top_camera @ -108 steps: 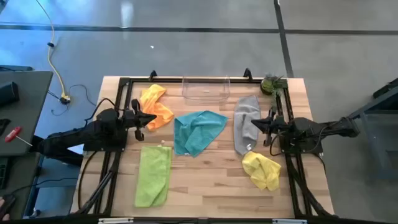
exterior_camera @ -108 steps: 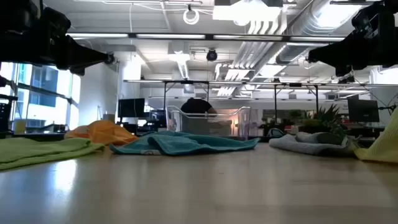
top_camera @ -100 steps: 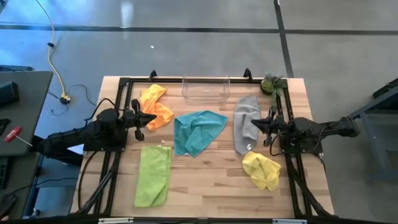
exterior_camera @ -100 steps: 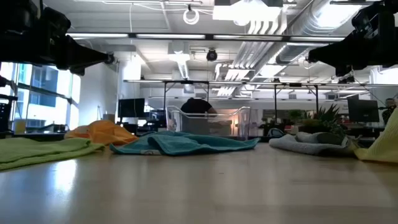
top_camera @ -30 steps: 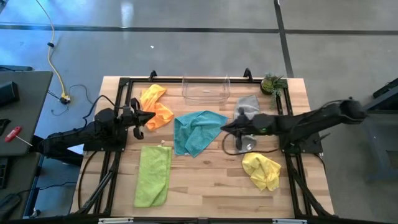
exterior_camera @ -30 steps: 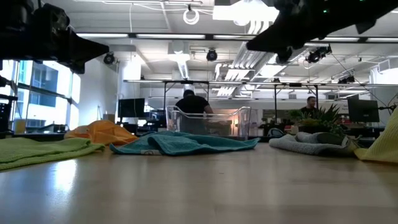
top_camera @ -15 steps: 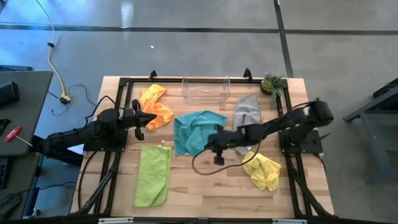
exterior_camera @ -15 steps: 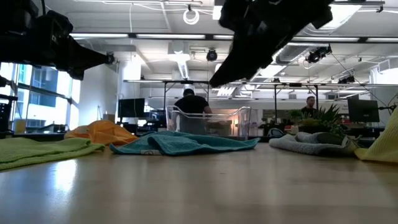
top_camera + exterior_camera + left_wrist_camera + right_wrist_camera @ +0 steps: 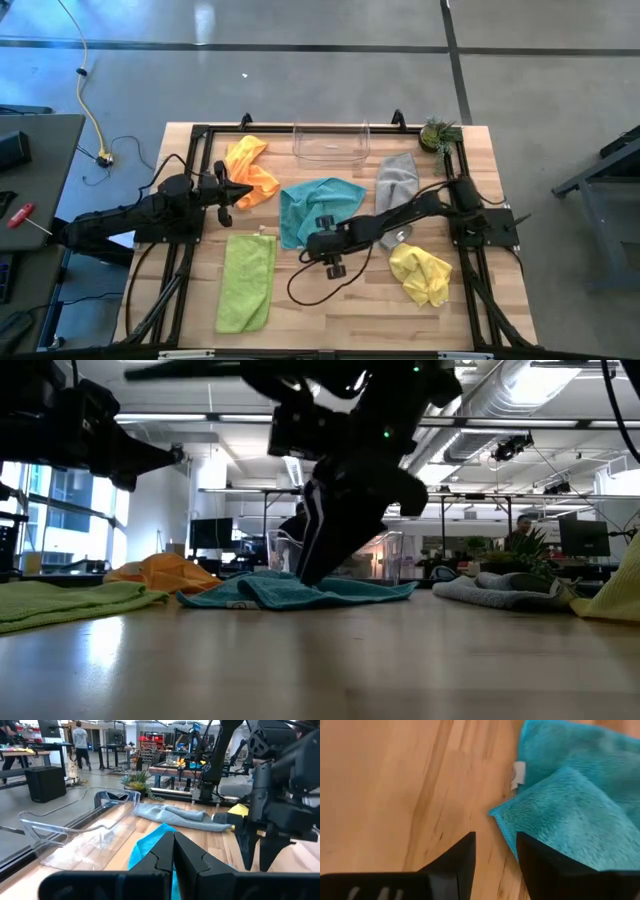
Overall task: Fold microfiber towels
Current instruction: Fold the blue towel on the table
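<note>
Five crumpled, unfolded towels: orange towel (image 9: pixel 251 171) far left, teal towel (image 9: pixel 318 208) centre, grey towel (image 9: pixel 397 186) far right, yellow towel (image 9: pixel 421 273) near right, lime towel (image 9: pixel 247 281) near left, flattest.

No readable text from my station.
The small white tag (image 9: pixel 518 774) on the teal towel (image 9: pixel 575 800) shows me no legible print.

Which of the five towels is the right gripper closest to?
The teal towel in the middle of the table: the right gripper, open, hangs at its near corner. The orange, grey, yellow and lime ones lie farther off.
</note>
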Available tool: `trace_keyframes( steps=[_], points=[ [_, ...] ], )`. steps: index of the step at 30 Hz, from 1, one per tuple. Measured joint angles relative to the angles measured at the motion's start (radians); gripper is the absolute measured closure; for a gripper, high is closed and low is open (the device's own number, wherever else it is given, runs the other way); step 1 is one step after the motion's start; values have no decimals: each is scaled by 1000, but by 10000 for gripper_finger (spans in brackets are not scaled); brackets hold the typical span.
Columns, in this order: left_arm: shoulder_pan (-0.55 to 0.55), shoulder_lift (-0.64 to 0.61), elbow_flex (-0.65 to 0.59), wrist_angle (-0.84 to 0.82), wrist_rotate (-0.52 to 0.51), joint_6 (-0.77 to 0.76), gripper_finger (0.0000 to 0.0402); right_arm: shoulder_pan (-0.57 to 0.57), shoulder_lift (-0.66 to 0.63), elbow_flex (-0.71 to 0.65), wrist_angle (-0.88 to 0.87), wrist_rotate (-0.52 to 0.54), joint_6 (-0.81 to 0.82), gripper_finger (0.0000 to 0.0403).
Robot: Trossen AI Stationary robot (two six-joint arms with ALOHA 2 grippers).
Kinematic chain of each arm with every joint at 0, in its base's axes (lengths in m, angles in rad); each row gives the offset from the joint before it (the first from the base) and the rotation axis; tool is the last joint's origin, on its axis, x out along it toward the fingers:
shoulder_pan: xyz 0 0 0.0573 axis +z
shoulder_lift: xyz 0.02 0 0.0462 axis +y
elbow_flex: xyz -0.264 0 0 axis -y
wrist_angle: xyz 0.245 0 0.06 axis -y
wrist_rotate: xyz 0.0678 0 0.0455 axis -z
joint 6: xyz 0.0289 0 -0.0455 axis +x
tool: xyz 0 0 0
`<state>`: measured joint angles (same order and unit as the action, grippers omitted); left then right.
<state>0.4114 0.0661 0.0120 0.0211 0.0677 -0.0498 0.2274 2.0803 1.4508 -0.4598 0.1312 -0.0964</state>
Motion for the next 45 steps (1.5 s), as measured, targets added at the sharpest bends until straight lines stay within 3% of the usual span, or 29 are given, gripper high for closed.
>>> trace_keyframes(
  steps=[17,31,45],
  points=[
    [0,36,0,0,2,0,401,-49,66,31,-31,-10,-69,398],
    [0,37,0,1,13,1,401,17,-79,27,-260,-35,72,402],
    [-73,97,2,12,81,0,401,141,-96,17,-452,-67,117,403]
  ],
)
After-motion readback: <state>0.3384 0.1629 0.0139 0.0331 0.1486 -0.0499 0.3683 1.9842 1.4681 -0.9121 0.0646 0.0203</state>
